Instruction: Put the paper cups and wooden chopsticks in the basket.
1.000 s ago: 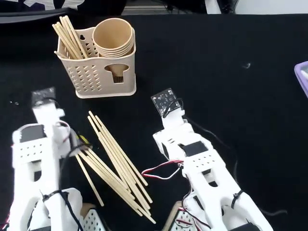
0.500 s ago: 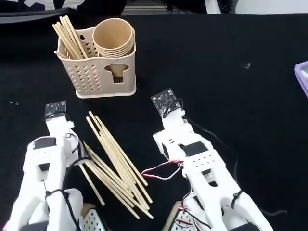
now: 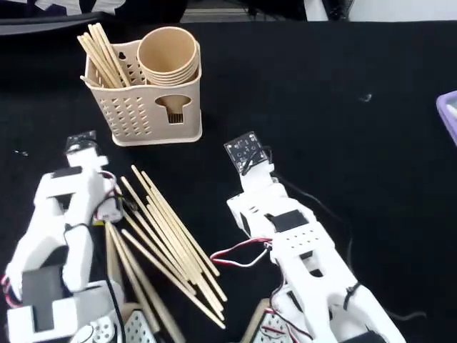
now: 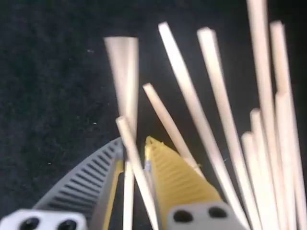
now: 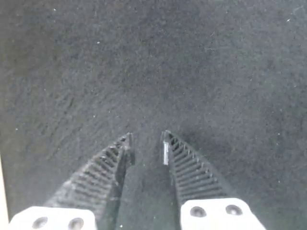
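A beige basket (image 3: 150, 111) at the back left holds a stack of paper cups (image 3: 170, 56) and several wooden chopsticks (image 3: 102, 51). Several loose chopsticks (image 3: 175, 246) lie fanned on the black table in front of it. My left gripper (image 4: 134, 143) sits at the pile's left side, shut on two chopsticks (image 4: 125, 86) that cross between its jaws. The rest of the pile (image 4: 268, 120) lies beside them. My right gripper (image 5: 146, 143) hovers over bare black cloth, slightly open and holding nothing. Its arm (image 3: 285, 229) rests right of the pile.
A purple object (image 3: 450, 114) pokes in at the right edge of the table. Black cloth (image 3: 343, 107) stretches bare to the right of the basket. Loose red and white wires (image 3: 239, 251) hang by the right arm near the chopstick tips.
The left arm has swung in toward the pile and its gripper has shut on two chopsticks, tilting them out of the fan. The pile shifted slightly. The right arm has not moved.
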